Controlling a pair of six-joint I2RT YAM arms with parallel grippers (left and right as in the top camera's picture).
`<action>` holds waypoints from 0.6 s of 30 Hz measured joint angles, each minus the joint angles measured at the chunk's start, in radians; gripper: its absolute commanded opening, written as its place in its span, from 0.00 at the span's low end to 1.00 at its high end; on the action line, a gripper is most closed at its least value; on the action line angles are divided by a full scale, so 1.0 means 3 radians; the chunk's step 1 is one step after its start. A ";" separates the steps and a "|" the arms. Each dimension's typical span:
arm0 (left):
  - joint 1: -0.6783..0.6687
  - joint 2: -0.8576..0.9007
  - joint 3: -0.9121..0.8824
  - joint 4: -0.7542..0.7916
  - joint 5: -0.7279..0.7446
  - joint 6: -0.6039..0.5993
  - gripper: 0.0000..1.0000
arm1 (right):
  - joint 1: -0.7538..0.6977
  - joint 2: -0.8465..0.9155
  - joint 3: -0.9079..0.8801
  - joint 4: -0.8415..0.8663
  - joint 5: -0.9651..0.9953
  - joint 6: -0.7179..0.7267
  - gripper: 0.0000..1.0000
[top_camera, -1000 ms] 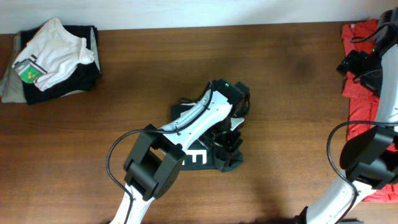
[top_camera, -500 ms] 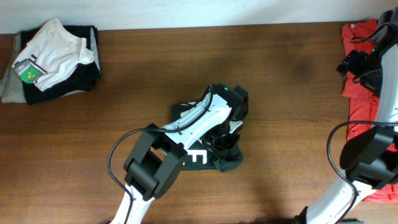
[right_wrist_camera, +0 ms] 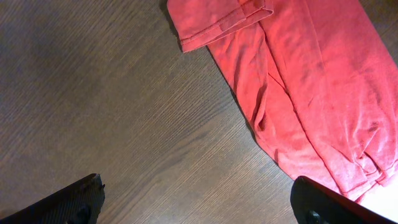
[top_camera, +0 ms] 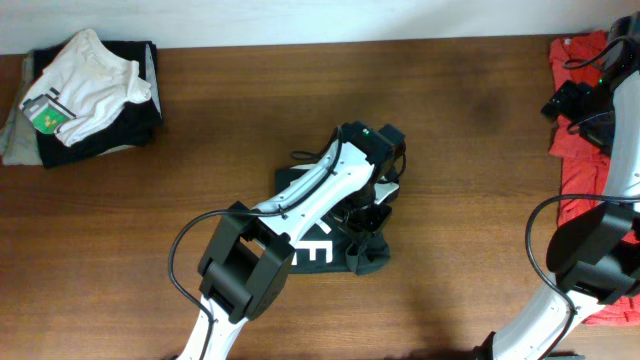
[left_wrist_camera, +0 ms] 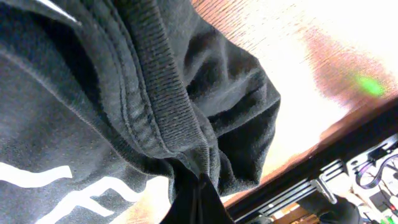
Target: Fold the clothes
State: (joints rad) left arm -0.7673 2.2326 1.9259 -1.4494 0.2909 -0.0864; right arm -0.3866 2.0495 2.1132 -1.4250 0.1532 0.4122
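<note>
Black T-shirt point(top_camera: 312, 252) toward the counter's point(top_camera: 470, 200) near edge is pinched in the closed left gripper point(left_wrist_camera: 198, 193), seemingly for folding; right gripper point(right_wrist_camera: 196, 199) gapes empty beside the right-edge red T-shirt point(right_wrist_camera: 311, 81).

A dark brown wood-grain bench point(top_camera: 200, 150) fills the view, and a pale wall strip point(top_camera: 300, 20) runs along its far edge.
</note>
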 measured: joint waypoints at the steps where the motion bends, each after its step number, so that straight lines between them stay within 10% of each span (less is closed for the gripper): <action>1: 0.0000 0.0000 0.0000 -0.0003 0.0000 0.0000 0.00 | 0.0000 0.0000 0.0000 0.0000 0.0000 -0.0003 0.99; 4: 0.0000 0.0000 0.0000 0.0025 -0.0008 -0.0001 0.22 | 0.0000 0.0000 0.0000 0.0000 0.0000 0.0000 0.99; 18: -0.0225 0.0000 -0.0003 0.0048 -0.0184 0.0052 0.25 | 0.0000 0.0000 0.0000 0.0000 0.0000 0.0000 0.99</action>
State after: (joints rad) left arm -0.8349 2.2326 1.9251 -1.4349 0.2356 -0.0708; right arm -0.3866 2.0495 2.1132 -1.4250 0.1532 0.4122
